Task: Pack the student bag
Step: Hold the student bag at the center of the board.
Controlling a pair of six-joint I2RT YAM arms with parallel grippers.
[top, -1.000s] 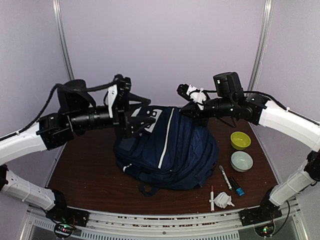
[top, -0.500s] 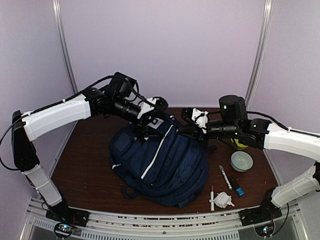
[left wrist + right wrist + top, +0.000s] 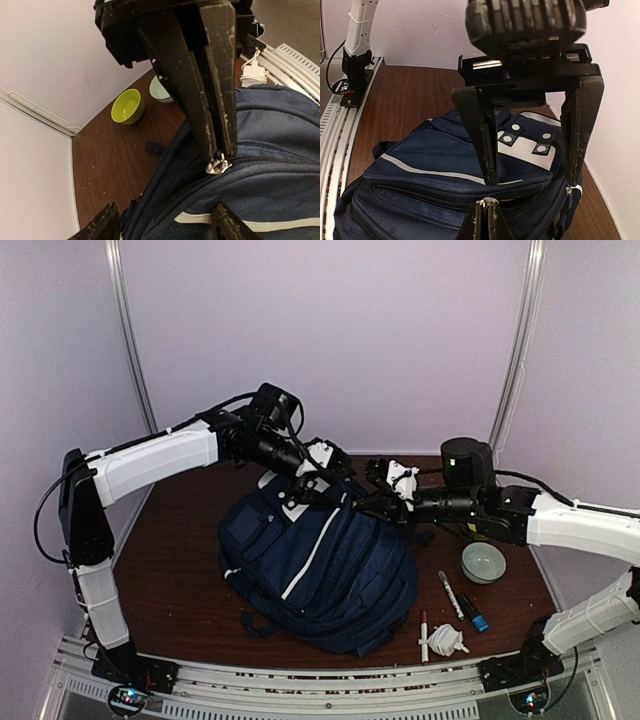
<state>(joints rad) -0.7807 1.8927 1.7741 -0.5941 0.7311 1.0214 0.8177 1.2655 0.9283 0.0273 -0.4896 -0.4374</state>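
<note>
The student bag (image 3: 320, 560) lies in the middle of the surface (image 3: 170, 590) in the overhead view, its white-patched flap toward the back wall. The right hand (image 3: 218, 152) has its fingers pressed together on the silver zipper pull (image 3: 218, 165) at the bag's top. The left hand (image 3: 531, 175) hangs just above the same stretch of fabric with its fingers spread wide, gripping nothing. The main risk appears to be that the bag is soft and unbraced. A tug on the pull could drag or lift the whole bag rather than run the zipper, and any pull off the line of the track could let the small tab slip out of the pinch. The two hands sit very near each other, so a careless sweep could knock them together. If the bag slides toward the right of the overhead frame, it could shove the pale bowl (image 3: 483, 562), the markers (image 3: 452, 593) and the white cable (image 3: 447, 640) lying there.
</note>
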